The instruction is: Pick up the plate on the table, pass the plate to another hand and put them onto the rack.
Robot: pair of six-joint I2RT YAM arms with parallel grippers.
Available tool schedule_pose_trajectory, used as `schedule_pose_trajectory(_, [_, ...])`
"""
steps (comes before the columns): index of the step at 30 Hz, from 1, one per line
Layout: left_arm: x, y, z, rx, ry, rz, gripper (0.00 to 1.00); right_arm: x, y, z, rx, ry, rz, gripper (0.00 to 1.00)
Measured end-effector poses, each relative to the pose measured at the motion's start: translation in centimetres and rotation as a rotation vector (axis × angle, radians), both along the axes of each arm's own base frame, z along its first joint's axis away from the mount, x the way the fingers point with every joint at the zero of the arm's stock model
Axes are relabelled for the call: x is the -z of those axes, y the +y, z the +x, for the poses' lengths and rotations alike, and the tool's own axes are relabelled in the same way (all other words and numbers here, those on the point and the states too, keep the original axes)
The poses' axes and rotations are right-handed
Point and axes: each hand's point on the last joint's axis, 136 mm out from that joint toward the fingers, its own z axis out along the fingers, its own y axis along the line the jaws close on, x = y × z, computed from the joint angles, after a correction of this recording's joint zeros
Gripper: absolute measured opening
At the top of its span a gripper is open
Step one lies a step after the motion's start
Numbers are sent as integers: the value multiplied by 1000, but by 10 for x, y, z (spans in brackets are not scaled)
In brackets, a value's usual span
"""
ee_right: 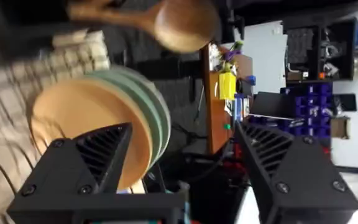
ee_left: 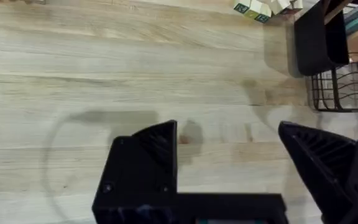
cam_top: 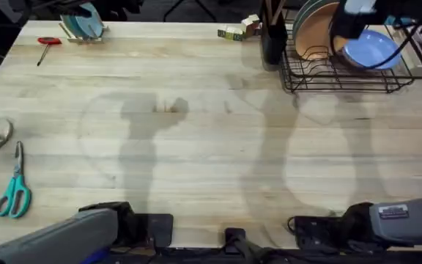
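The orange plate (cam_top: 316, 33) already stands upright in the black wire rack (cam_top: 343, 77) at the far right corner of the surface (cam_top: 196, 147), beside a greenish plate and with a light blue bowl (cam_top: 370, 49) in the rack next to it. By the look of it the pick-up, hand-over and placing are done; what seems left is for the right arm to pull clear of the rack and go home.

The right gripper (ee_right: 185, 162) hangs just by the plate (ee_right: 86, 124), its jaws spread wide and holding nothing. The left gripper (ee_left: 229, 155) is likewise released and empty, high over bare wood near the middle of the surface.

The overhead view gives the whole layout: scissors (cam_top: 13, 192) near the left edge, a red-handled tool (cam_top: 47, 44) at the far left corner, and both arm bases at the near edge. The right wrist view adds what that view hides: the plate's face close up, leaning against the green plates (ee_right: 151, 112), and a wooden spoon (ee_right: 166, 22) beyond. The left wrist view shows the rack's near corner (ee_left: 344, 87) and a black utensil holder (ee_left: 316, 40) from the side.
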Motion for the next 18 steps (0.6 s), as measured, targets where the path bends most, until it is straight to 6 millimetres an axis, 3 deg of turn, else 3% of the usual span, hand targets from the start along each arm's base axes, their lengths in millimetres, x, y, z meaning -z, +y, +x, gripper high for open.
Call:
schedule_pose_trajectory(4, [0, 0, 0, 0, 0, 0, 994, -31, 21, -13, 19, -11, 140, 993])
schedule_pose_trajectory(8, [0, 0, 0, 0, 0, 0, 995, -46, 45, -36, 40, 58, 302, 993])
schedule_pose_trajectory(18, [0, 0, 0, 16, -6, 16, 993, -36, 123, -101, 78, 397, 633, 993])
